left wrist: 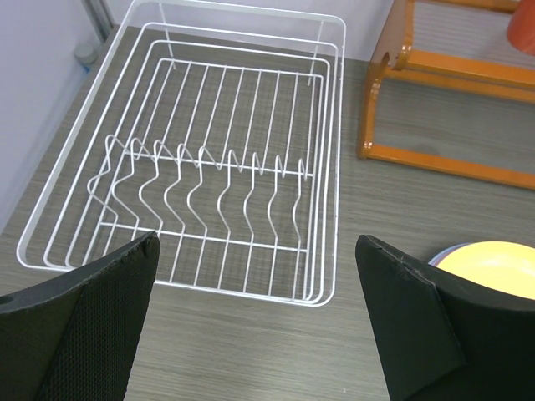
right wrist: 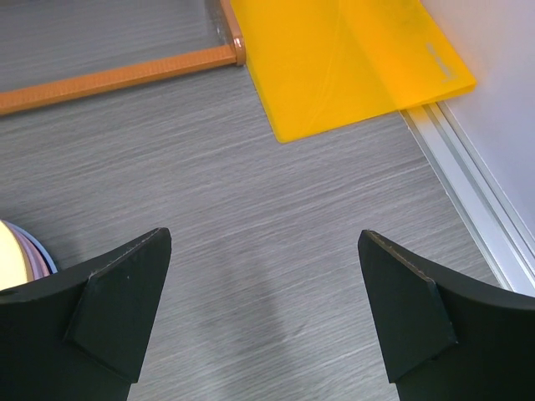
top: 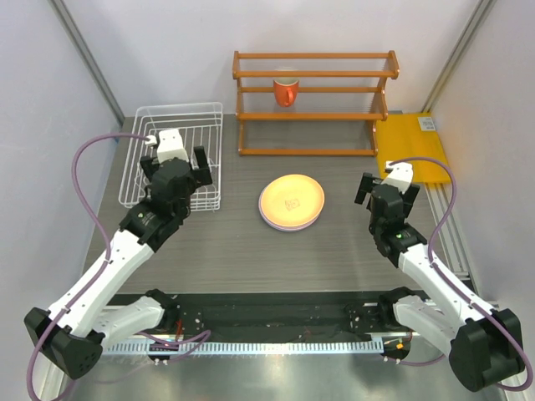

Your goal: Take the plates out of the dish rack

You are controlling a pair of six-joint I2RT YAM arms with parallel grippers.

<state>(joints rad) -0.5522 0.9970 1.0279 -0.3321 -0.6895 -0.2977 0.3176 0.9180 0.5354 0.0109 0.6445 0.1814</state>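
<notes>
white wire dish rack (top: pixel 180 125) at the far left of the table (top: pixel 226 242), no plate between its thin upright dividers. plates (top: pixel 291 202) stacked flat near the middle of the table, to the right of the rack and well apart from it; orange-yellow one on top, a lilac edge showing beneath, the rest of the stack not tellable from above. only a sliver of the plates (left wrist: pixel 493 263) at the right edge of the left wrist view, and a smaller sliver of the plates (right wrist: pixel 17 251) at the left edge of the right wrist view. left gripper (top: pixel 175 164) hovering above the near end of the rack, touching none of its wires as far as can be told. from its own camera, the dish rack (left wrist: pixel 226 242) lying just ahead and below, and the left gripper (left wrist: pixel 259 334) with fingers (left wrist: pixel 84 334) spread wide, nothing between them. right gripper (top: pixel 389 190) hanging to the right of the stack, clear of it, over bare tabletop. right gripper (right wrist: pixel 263 317) likewise wide apart at the fingers (right wrist: pixel 418 309), gripping nothing. orange wooden shelf (top: pixel 313 100) at the far side of the table, just right of the rack, with an orange mug (top: pixel 286 90) on its middle level. yellow sheet (top: pixel 414 150) flat at the far right, beside the foot of the shelf, one edge against the metal rail (right wrist: pixel 468 192) along the right wall.
</notes>
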